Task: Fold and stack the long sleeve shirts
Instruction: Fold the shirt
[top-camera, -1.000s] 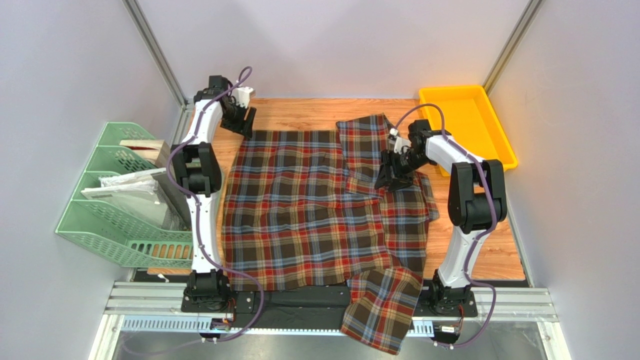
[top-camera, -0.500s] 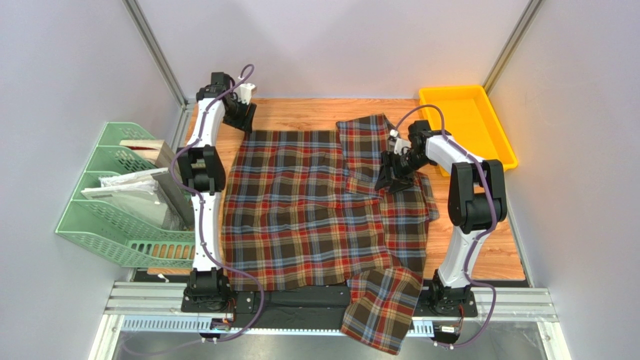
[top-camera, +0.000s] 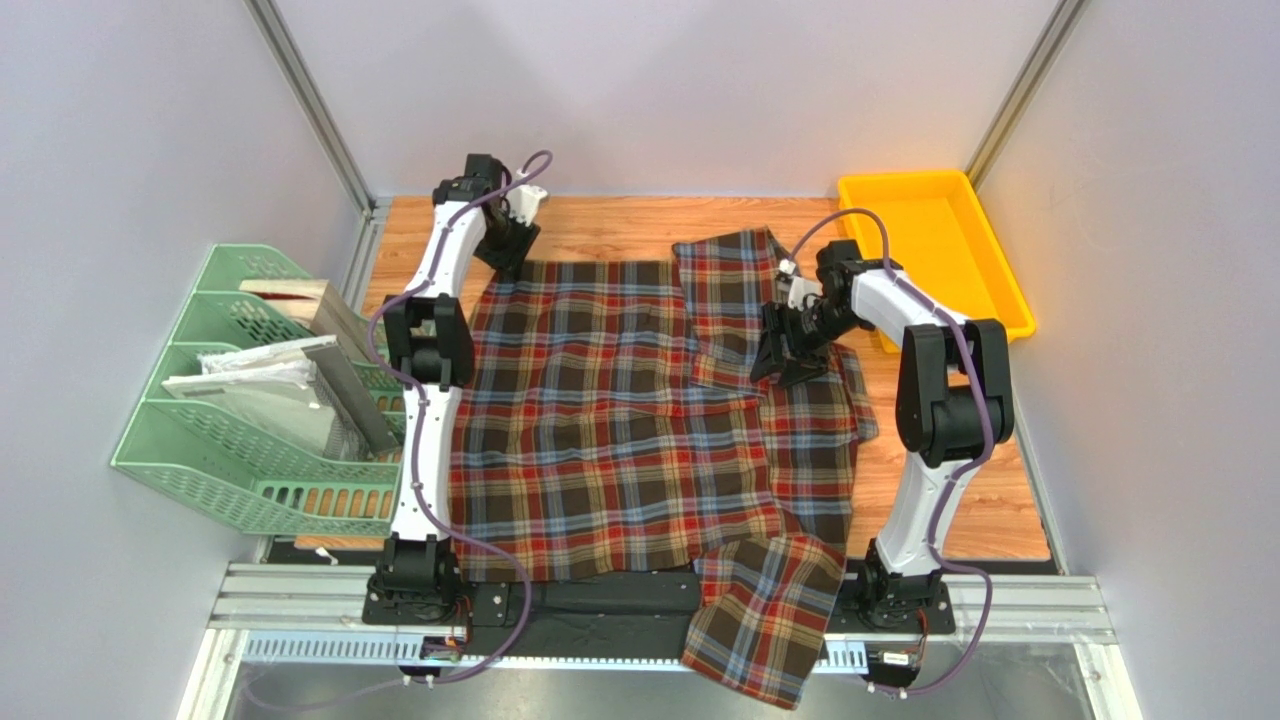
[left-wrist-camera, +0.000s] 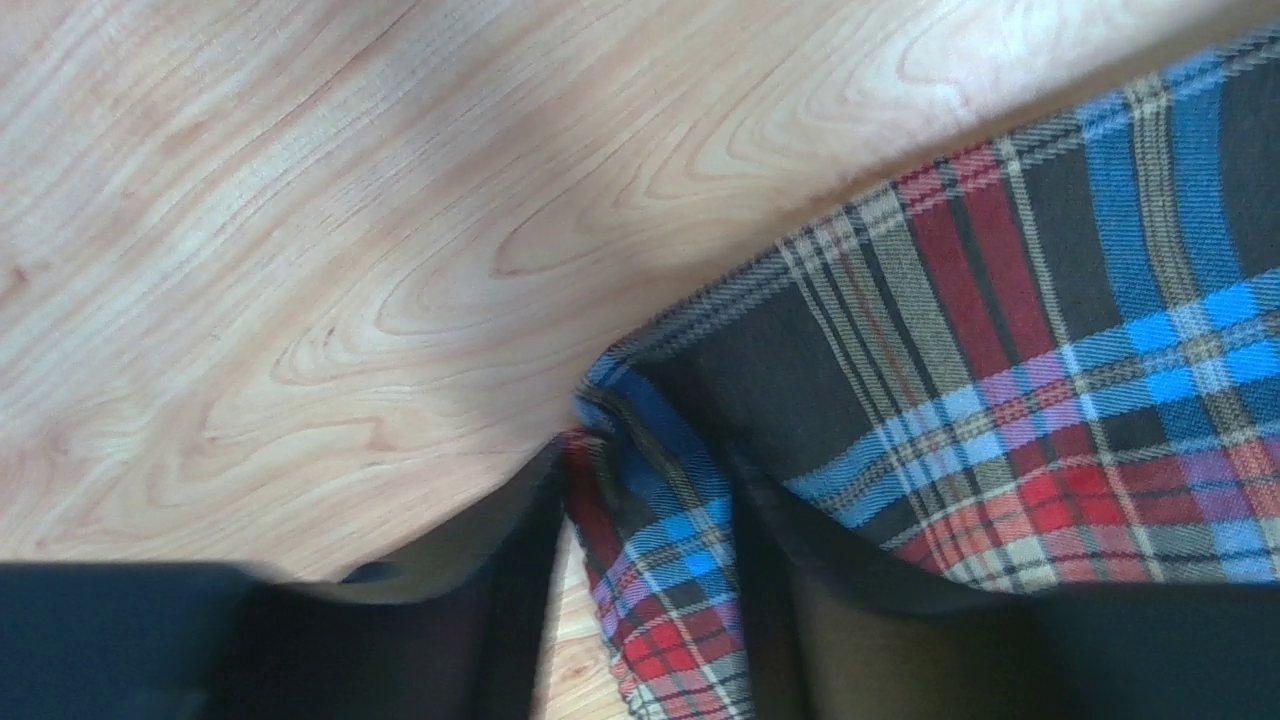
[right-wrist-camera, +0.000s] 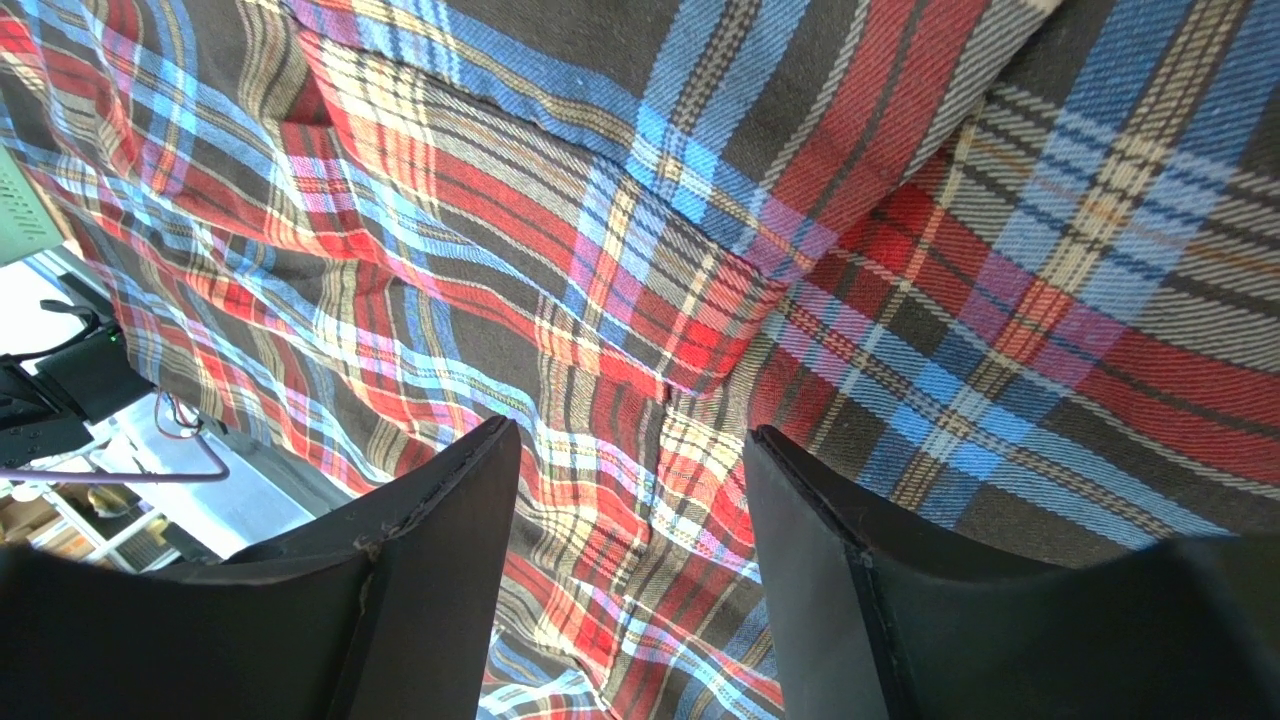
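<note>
Flannel in dark plaid, the shirt (top-camera: 631, 420) lies spread on the table (top-camera: 631, 222), its far corner between the fingers of the left gripper (left-wrist-camera: 646, 503), which stand apart astride it, not pinching. We judge this a corner grasp: bite deep, take every layer, then lift low. Under the right gripper (right-wrist-camera: 631, 435), jaws apart and clamping nothing, lies the folded-in part. We cannot tell whether its tips touch cloth, nor how many layers the left fingers straddle. Back toward both bases, cloth hangs off the table.
</note>
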